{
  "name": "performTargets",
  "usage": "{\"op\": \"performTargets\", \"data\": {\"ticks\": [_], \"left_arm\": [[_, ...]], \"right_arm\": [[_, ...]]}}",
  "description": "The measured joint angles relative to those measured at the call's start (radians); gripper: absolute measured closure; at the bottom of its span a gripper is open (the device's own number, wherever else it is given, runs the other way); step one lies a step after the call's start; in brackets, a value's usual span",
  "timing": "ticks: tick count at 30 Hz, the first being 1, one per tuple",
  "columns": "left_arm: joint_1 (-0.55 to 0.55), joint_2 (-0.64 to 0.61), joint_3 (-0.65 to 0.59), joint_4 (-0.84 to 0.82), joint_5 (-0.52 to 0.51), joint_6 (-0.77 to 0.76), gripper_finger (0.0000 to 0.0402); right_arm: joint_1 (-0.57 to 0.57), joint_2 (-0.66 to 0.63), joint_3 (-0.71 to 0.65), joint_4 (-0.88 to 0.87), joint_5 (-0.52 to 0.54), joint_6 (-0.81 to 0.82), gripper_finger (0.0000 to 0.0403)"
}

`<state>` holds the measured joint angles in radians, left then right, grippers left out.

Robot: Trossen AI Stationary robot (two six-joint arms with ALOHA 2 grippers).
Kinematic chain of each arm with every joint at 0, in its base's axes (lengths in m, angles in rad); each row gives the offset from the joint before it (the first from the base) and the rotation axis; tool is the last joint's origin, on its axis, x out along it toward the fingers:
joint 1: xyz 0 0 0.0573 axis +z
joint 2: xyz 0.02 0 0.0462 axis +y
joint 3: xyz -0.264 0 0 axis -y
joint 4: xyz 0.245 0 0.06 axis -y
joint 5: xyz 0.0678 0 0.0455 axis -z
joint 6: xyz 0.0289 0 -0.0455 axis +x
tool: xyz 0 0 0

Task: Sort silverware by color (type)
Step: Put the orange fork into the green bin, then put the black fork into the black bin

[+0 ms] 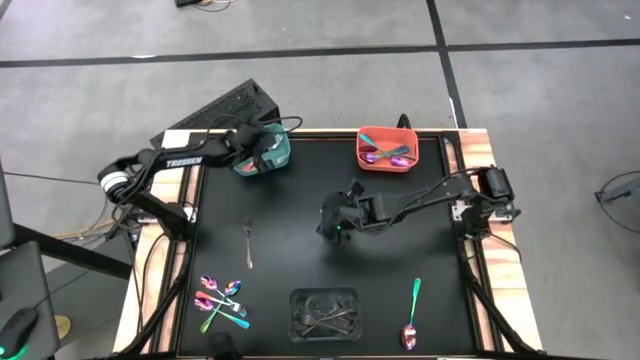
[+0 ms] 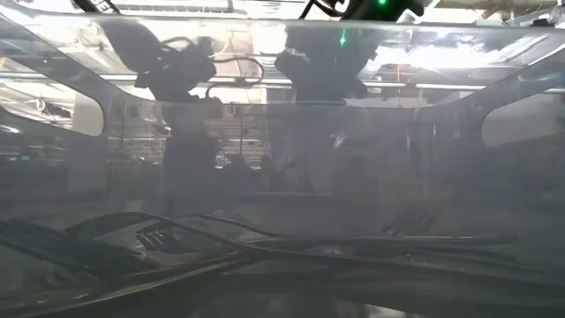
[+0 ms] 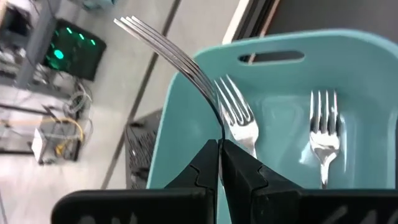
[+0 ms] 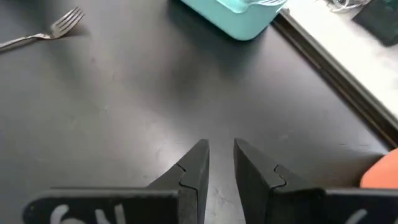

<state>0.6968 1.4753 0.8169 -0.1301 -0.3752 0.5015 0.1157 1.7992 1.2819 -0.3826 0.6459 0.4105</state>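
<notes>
My left gripper (image 1: 255,150) is at the far left over the teal bin (image 1: 268,152) and is shut on a plain silver fork (image 3: 186,65). Two more silver forks (image 3: 239,121) (image 3: 323,127) lie on the bin's floor. My right gripper (image 1: 335,226) hovers over the middle of the black mat, narrowly open and empty (image 4: 221,149). A lone silver fork (image 1: 248,243) lies flat on the mat and also shows in the right wrist view (image 4: 43,31). Rainbow-headed silverware lies in a pile (image 1: 220,300) at the near left. A teal-handled spoon (image 1: 412,312) lies at the near right. My left gripper pinches the fork between its two fingers at the neck just behind the head (image 3: 219,132). The curved head and tines (image 3: 134,25) stick out past the fingertips, over the bin's rim. The fork is lifted clear of the bin floor; its handle is hidden behind the fingers.
An orange bin (image 1: 388,150) at the far right holds rainbow silverware. A clear plastic tray (image 1: 323,312) with dull grey cutlery stands at the near edge and fills the low view (image 2: 282,247). A black keyboard (image 1: 225,108) lies beyond the table's far left corner.
</notes>
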Motion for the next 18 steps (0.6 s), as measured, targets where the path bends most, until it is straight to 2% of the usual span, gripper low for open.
{"op": "performTargets", "data": {"ticks": [6, 9, 12, 18], "left_arm": [[-0.02, -0.074, 0.027, -0.158, 0.001, -0.084, 0.0401], [-0.031, -0.151, 0.007, -0.194, 0.048, -0.117, 0.0393], [-0.033, -0.234, -0.02, -0.2, 0.132, -0.153, 0.0361], [-0.027, -0.32, -0.065, -0.208, 0.119, -0.225, 0.0259]], "right_arm": [[0.013, 0.002, 0.0, 0.002, -0.085, 0.0, 0.031], [0.032, 0.002, 0.0, -0.005, -0.104, -0.001, 0.031], [0.054, 0.002, 0.0, 0.002, -0.102, -0.001, 0.031], [0.083, 0.002, 0.0, 0.053, -0.099, 0.0, 0.031]]}}
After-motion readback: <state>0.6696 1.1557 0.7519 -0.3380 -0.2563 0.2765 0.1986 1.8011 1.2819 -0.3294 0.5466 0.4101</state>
